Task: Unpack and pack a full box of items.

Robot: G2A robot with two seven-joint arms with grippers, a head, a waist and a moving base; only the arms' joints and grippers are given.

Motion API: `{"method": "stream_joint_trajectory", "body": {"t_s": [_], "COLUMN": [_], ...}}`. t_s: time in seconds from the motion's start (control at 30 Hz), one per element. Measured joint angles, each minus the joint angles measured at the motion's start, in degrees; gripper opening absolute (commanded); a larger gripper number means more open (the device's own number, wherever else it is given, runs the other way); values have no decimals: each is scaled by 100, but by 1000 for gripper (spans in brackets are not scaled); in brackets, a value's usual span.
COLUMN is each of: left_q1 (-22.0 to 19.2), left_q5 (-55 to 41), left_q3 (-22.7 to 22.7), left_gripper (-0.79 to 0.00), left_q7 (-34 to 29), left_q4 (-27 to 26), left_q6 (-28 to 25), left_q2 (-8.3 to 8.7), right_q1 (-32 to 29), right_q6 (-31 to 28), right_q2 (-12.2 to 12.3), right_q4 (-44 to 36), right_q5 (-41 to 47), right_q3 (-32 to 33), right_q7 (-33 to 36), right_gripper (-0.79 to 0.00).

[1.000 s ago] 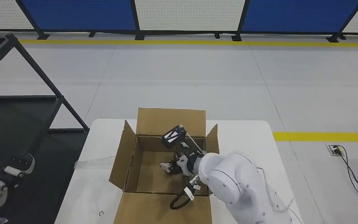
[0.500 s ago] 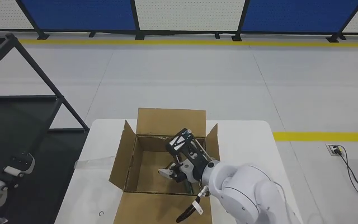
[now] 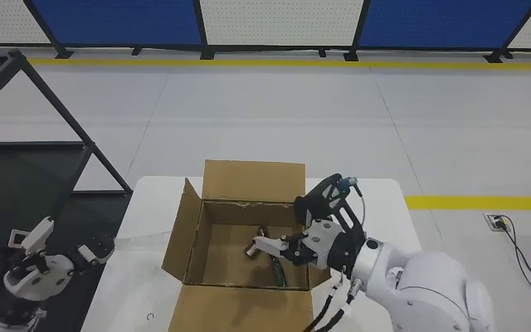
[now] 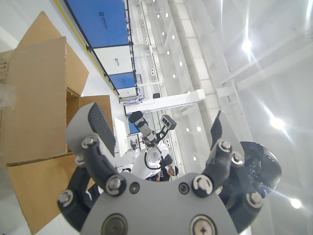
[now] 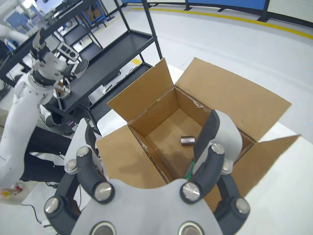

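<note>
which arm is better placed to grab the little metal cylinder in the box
Right, likely. The right pincer hangs open just above the open box, with the metal cylinder lying on the box floor below it. The left pincer, also open, points upward, off to the box's side.

1 box (image 5: 146,91), 1 metal cyl (image 5: 187,140)

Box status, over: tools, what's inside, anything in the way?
Right tool open above box. Left tool open, off to the side, pointing up. Cylinder on box floor, green item partly hidden. Opening unobstructed.
</note>
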Motion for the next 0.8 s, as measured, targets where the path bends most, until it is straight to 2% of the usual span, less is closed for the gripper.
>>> {"method": "stream_joint_trajectory", "body": {"t_s": [0.13, 0.33, 0.63, 0.8], "left_q1": [-325, -525, -689, -724], "left_q5": [445, 1108, 1673, 1799], "left_q3": [316, 803, 1362, 1625], "left_gripper": [0, 0, 0, 0], "left_q7": [-204, -369, -407, -265], "left_q4": [350, 549, 666, 640], "left_q6": [176, 10, -163, -226], "left_q2": [89, 166, 239, 253], "right_q1": [-285, -505, -521, -605], "right_q6": [48, 139, 154, 302], "right_q2": [70, 177, 187, 211], "right_q4": [190, 677, 711, 1026], "right_q5": [745, 1515, 1491, 1493], "right_q3": [650, 1357, 1406, 1249], "right_q7": [169, 558, 576, 342], "right_gripper": [0, 0, 0, 0]}}
